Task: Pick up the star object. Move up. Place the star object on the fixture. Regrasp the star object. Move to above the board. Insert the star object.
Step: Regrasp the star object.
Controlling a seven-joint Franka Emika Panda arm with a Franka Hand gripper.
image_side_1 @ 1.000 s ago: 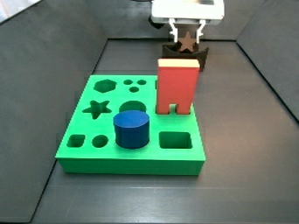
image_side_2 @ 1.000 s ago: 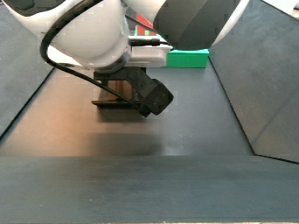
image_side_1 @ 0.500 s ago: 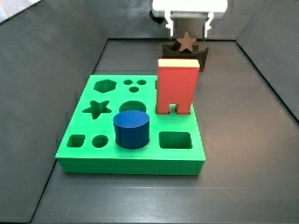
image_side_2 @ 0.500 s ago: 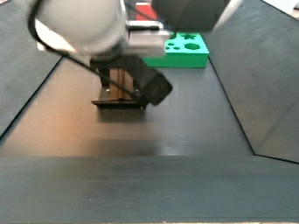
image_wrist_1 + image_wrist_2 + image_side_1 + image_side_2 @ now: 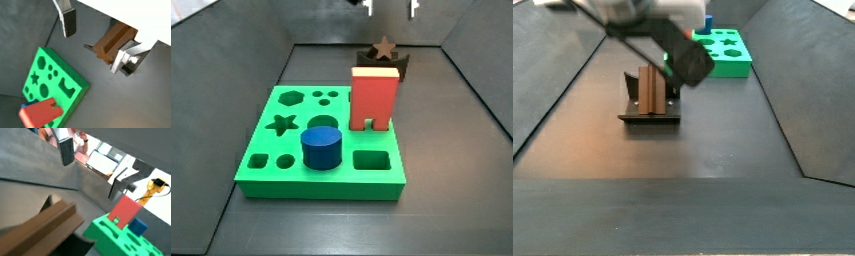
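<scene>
Two silver fingers (image 5: 67, 20) of the gripper (image 5: 93, 40) spread wide apart, holding nothing, raised well above the floor, only the tips (image 5: 390, 8) showing at the top edge in a side view. Below, the star object (image 5: 652, 90) resting free on the fixture (image 5: 651, 116), star end (image 5: 382, 47) just behind the red block (image 5: 373, 97). Green board (image 5: 283, 150) nearer, with star hole (image 5: 283, 125) open, blue cylinder (image 5: 321, 148) and red block standing in it.
</scene>
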